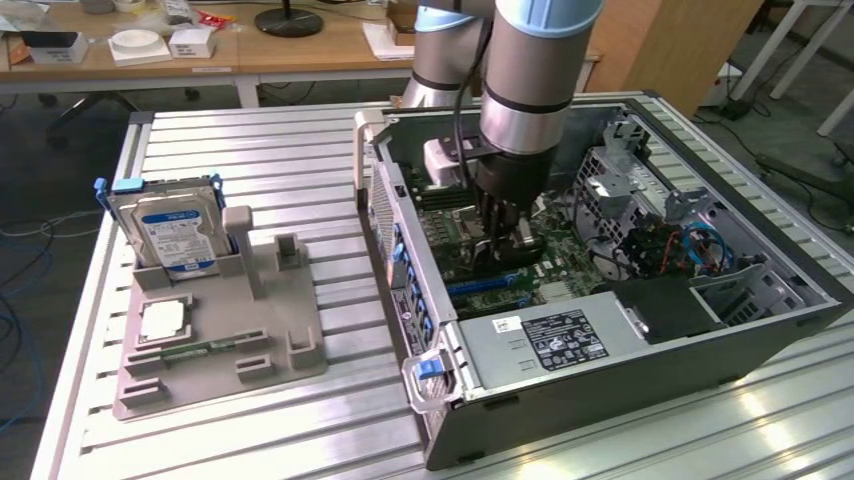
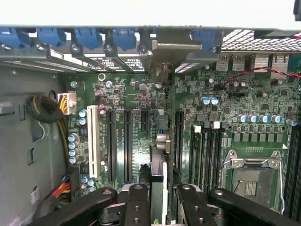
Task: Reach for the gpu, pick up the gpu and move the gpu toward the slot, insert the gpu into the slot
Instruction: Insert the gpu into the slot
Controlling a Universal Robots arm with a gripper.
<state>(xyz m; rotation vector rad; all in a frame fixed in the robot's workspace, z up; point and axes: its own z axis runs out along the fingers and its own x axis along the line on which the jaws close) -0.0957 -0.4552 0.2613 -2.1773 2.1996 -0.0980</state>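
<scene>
**Exterior view: card held over the motherboard**

On the exterior view's left, a blue-labelled hard drive (image 1: 171,232) is seen upright in a grey holder (image 1: 220,345) on the counter (image 1: 267,160). At centre, the tool (image 1: 505,240) is lowered into the open computer case (image 1: 641,340). In the wrist view, the gpu (image 2: 160,176) is gripped edge-on between the tool's fingers (image 2: 137,202), above the motherboard (image 2: 141,94) slots.

No text, brand or number can be read with confidence. The hard drive (image 1: 174,232) standing in the grey holder carries a blue-and-white label, and the power supply (image 1: 561,340) inside the open computer case bears a dark label with a small white sticker beside it (print on all of them too fine to read).
</scene>
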